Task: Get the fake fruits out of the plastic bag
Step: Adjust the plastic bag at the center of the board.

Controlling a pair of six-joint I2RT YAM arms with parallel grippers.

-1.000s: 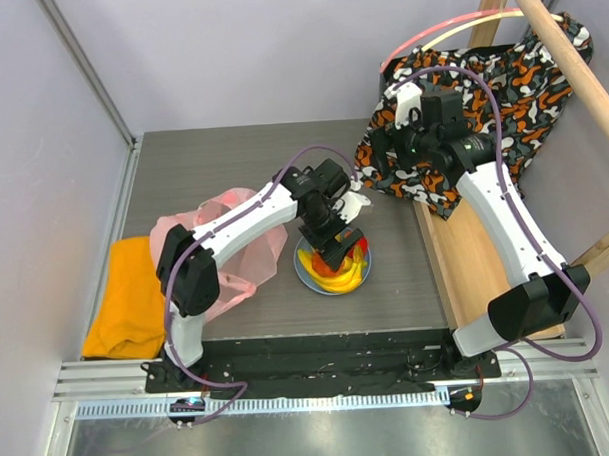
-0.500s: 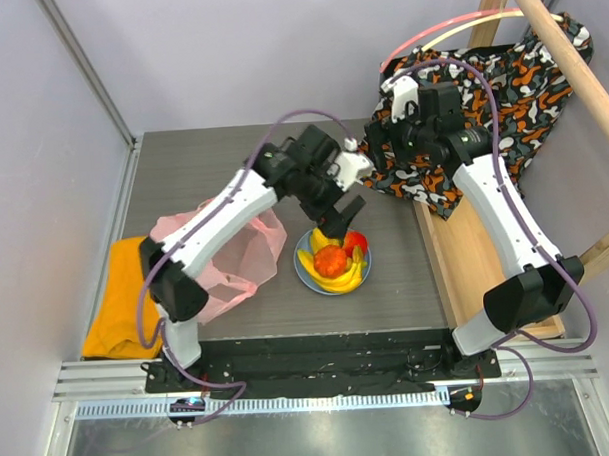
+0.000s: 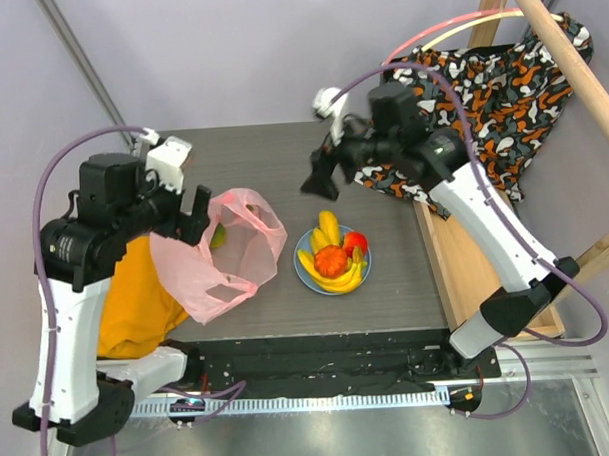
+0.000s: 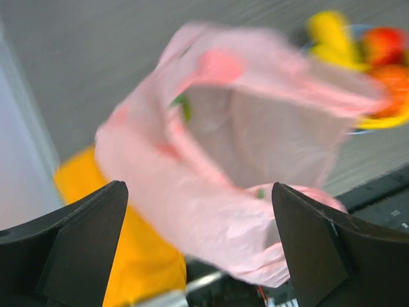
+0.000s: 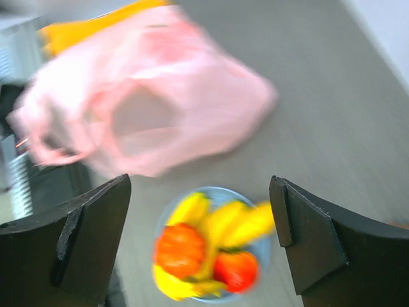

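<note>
Sagging open on the dark grey table [image 3: 282, 154], the thin translucent pink plastic bag [image 3: 231, 276] is nearly emptied. The left gripper [image 3: 192, 212] at its rim and the right gripper [image 3: 318, 177] beyond the plate hover wide-jawed and empty. The round light-blue plate [image 3: 305, 280] holds a yellow plastic banana bunch [image 3: 330, 227], an orange ridged fruit [image 3: 331, 259] and a red green-topped fruit [image 3: 355, 242]. One green-orange round fruit [image 3: 218, 236] shows inside the bag, apparently the last to remove.

left arm [image 3: 68, 336] raised, right arm [image 3: 484, 217] raised, both jaws spread
</note>
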